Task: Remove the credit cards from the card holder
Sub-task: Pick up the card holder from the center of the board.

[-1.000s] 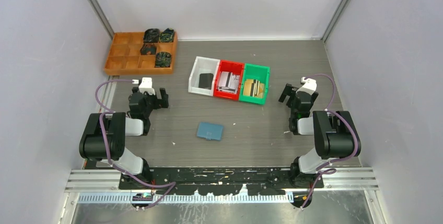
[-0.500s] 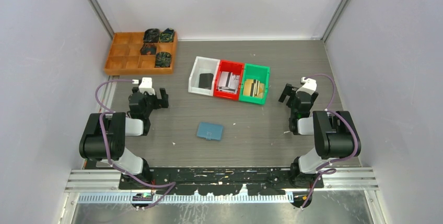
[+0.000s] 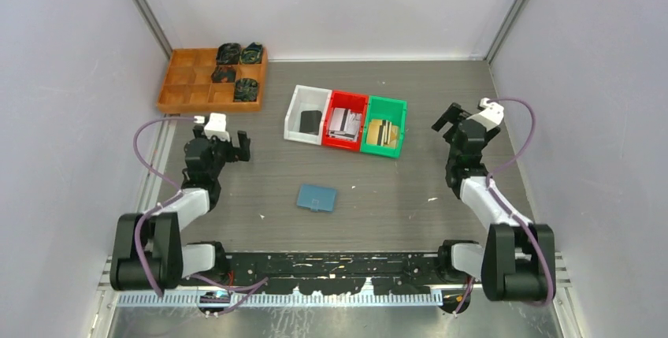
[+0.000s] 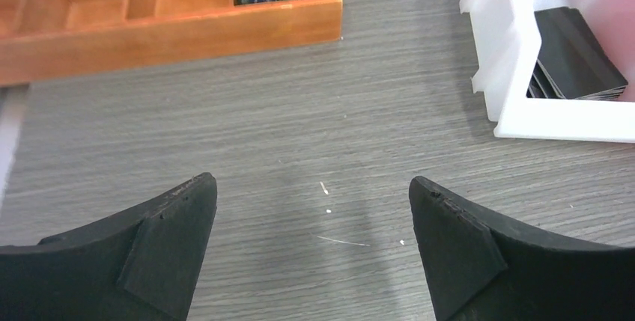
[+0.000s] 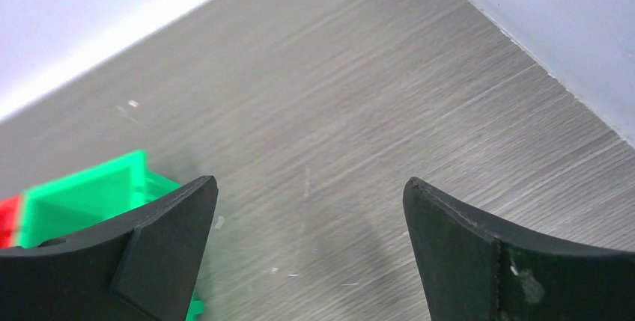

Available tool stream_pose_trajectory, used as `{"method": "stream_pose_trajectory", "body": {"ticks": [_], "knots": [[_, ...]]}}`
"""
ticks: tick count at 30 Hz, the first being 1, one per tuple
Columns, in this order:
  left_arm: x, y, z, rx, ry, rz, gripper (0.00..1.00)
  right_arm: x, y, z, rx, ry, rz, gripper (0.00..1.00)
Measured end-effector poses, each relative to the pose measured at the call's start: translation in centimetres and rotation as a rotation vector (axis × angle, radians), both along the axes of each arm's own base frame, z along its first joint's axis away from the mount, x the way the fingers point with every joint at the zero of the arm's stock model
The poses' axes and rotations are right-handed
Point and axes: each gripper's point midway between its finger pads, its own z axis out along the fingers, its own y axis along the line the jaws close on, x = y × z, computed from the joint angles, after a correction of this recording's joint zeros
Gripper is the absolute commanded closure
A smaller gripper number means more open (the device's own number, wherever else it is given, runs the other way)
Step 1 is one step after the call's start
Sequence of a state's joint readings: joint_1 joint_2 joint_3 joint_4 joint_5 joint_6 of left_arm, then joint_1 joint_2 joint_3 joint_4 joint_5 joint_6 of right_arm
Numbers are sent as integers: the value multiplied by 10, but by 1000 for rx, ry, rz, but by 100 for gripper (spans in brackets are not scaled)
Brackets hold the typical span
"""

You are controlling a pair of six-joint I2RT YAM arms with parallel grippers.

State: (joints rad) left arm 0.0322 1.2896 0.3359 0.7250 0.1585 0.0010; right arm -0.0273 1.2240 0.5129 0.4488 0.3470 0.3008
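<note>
While both arms hang over the grey table (image 3: 410, 188), neither claw has hold of anything.

Far left, back corner: wooden tray (image 3: 183, 86), divided into compartments, with dark objects (image 3: 240, 54) in the ones at its right end.

In front of the tray, near the table's left edge: left gripper (image 3: 223, 147). Jaws are spread as wide as they go, nothing between them. The wrist view shows only bare tabletop in the gap between its black fingers (image 4: 150, 254).

Centre of table: card holder (image 3: 317, 197), slate-blue, lying flat and closed. It is well apart from both grippers and nearer the arm bases than the bins. Whether cards sit inside it cannot be told.

Behind the holder, three bins touch in a row:
- white bin (image 3: 294, 109), holding dark cards (image 4: 576, 55)
- red bin (image 3: 349, 98), holding pale grey cards (image 3: 343, 124)
- green bin (image 3: 403, 121), holding tan-gold credit cards (image 3: 381, 131)

Right of the green bin and apart from it: right gripper (image 3: 455, 121). Jaws are fully apart and empty. Between its fingers (image 5: 479, 261) the wrist view shows bare table, with the green bin's corner at lower left
</note>
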Motion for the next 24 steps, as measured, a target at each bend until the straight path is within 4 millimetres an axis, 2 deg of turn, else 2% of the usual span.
{"method": "stream_pose_trajectory", "body": {"ticks": [3, 5, 10, 14, 16, 18, 21, 24], "knots": [[-4, 3, 16, 49, 19, -9, 0, -8, 6, 25, 81, -80, -5, 0], [-2, 4, 27, 79, 50, -19, 0, -12, 8, 32, 171, -119, -35, 1], [1, 4, 59, 115, 164, -75, 0, -32, 3, 24, 431, -100, -205, 1], [-18, -3, 69, 108, 263, -130, 1, -38, 14, 17, 473, -28, -181, 0], [-28, -7, 72, 92, 327, -153, 2, -39, 33, 15, 454, 50, -126, 1], [-35, -11, 78, 76, 391, -177, 2, -37, 60, 20, 419, 112, -42, 1], [-40, -16, 93, 65, 453, -210, 4, -44, 118, 31, 349, 184, 147, 1], [-50, -18, 97, 59, 503, -236, 3, -60, 173, 39, 277, 245, 329, 0]]}}
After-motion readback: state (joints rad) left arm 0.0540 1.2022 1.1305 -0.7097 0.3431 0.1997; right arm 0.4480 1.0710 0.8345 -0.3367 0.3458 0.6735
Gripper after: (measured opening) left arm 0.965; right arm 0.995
